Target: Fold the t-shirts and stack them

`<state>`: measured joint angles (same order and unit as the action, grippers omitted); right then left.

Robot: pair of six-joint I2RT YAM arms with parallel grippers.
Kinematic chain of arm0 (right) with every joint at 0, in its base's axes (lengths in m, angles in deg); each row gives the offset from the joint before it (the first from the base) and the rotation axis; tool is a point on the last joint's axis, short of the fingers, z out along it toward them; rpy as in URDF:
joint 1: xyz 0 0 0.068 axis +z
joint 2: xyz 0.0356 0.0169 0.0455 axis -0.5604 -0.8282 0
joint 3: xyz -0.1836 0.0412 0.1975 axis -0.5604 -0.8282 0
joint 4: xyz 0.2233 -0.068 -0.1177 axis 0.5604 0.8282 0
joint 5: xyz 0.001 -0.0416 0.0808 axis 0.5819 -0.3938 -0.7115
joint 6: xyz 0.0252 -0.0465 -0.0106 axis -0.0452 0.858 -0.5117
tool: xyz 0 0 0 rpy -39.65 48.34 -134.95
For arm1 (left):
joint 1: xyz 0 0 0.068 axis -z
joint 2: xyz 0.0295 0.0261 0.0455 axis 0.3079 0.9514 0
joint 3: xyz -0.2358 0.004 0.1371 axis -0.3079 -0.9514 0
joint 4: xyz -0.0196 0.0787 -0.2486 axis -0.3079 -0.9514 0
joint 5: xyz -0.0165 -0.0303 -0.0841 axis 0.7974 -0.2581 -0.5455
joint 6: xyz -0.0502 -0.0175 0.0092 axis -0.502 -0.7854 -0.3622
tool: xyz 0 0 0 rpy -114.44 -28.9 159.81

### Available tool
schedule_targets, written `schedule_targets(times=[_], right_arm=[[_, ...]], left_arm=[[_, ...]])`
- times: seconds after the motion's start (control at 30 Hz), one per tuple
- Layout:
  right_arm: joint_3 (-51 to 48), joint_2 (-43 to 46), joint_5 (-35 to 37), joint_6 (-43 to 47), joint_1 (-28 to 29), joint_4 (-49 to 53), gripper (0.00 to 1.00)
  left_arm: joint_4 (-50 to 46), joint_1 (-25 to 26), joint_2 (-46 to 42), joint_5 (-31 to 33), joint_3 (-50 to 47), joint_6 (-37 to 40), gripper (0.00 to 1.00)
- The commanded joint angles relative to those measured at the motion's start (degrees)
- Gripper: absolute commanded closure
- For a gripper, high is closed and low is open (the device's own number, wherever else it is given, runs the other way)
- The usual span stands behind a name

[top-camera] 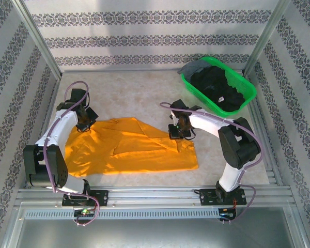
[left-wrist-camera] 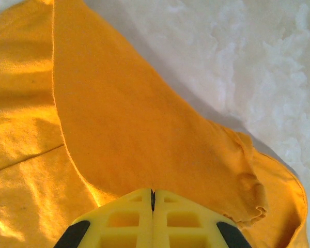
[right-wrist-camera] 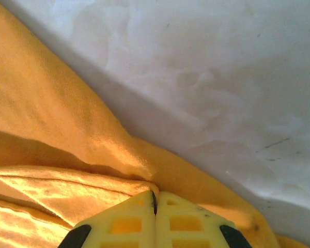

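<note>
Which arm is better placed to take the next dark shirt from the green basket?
Right, probably. The green basket sits far right, nearer the right gripper than the left gripper. Both are shut on the orange t-shirt, so it must release first.

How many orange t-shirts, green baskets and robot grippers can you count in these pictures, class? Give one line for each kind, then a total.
Orange t-shirt: 1
Green basket: 1
Grippers: 2, the left gripper and the right gripper
Total: 4
</note>
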<state>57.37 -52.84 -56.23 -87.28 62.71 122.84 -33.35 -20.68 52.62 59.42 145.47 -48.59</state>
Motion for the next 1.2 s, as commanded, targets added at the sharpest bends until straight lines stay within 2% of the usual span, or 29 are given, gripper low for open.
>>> schedule_targets(times=[0.0, 0.33, 0.8, 0.97, 1.17], right_arm=[[2.8, 2.9, 3.6, 1.1, -0.6, 2.9, 1.0], [10.7, -0.6, 4.9, 3.4, -6.5, 5.2, 1.0], [30.5, -15.7, 8.7, 6.9, -13.7, 8.4, 1.0], [32.1, -17.8, 10.0, 6.8, -15.5, 8.6, 1.0], [30.7, -17.0, 8.2, 7.2, -15.5, 6.1, 1.0]], left_arm=[[-1.0, -0.6, 0.8, -0.3, 0.8, 0.8, 1.0], [-0.2, -2.1, 5.5, -1.5, 7.0, 2.2, 1.0], [5.5, -6.5, 16.7, -4.9, 17.4, 6.1, 1.0], [6.7, -8.1, 18.0, -6.0, 19.1, 7.3, 1.0], [6.4, -8.6, 16.0, -7.0, 17.6, 7.4, 1.0]])
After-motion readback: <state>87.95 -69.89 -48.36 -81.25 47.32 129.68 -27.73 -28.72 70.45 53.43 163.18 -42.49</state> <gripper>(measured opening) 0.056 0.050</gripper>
